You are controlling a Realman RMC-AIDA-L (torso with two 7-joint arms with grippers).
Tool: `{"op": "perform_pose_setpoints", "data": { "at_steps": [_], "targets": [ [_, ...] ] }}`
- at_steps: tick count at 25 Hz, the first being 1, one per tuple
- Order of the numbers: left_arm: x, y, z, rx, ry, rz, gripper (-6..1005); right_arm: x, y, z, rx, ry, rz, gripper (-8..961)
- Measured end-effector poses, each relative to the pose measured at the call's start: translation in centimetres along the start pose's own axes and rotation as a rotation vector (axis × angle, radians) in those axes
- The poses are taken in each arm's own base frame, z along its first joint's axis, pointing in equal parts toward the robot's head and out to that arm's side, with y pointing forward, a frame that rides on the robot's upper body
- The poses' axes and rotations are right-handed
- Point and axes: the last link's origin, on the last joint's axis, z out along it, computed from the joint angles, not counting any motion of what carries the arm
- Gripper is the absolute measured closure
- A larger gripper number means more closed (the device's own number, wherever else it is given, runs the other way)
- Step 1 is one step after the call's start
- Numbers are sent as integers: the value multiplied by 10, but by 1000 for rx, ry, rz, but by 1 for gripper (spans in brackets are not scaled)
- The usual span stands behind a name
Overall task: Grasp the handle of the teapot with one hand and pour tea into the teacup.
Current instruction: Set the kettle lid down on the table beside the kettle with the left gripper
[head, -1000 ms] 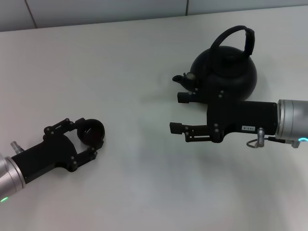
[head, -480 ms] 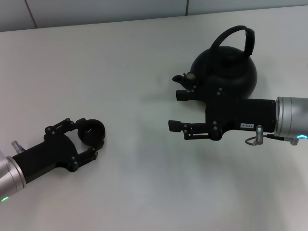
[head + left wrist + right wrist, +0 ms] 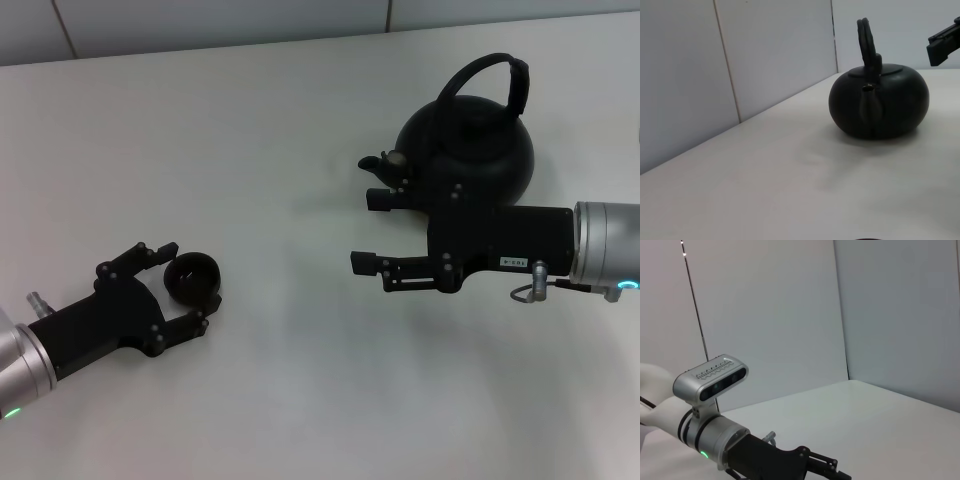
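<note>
Teapot [image 3: 470, 150], round and matte black, sits upright on the white worktop [image 3: 300, 120] near its far right corner. Its short spout points toward the worktop's left side, and its arched handle [image 3: 490, 78] runs over the top along the same left-to-right line.

Right gripper [image 3: 370, 232] reaches in level from the right edge, just in front of the teapot, its long axis pointing left. Its 2 fingers [image 3: 368, 264] are spread wide apart and hold nothing; the farther one is higher than the spout, in front of it and clear of it.

Teacup [image 3: 193, 278], small, dark and upright, stands well apart from the teapot, toward the near left corner. Left gripper [image 3: 186, 281] comes in low from that corner, angled toward the far right. Its fingers [image 3: 150, 250] are spread around the teacup, one on each side, seemingly not pressing it.
</note>
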Motion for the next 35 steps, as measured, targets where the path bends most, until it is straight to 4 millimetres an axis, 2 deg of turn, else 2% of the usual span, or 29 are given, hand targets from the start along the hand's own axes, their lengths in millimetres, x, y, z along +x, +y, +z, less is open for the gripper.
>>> {"op": "perform_pose_setpoints", "data": {
  "at_steps": [5,25,29,35],
  "targets": [
    [-1,2,0,-8,-4,5,142,0,0,0,0,2,0,138],
    [5,2,-5,-20,31,29,142,1,1,0,2,-3,4,138],
    [10,1,-8,-19,75,22,140,0,0,0,1,-4,3,138],
    [30,-5,-27,-13,216,25,141,1,-1,0,10,-1,4,137]
  ]
}}
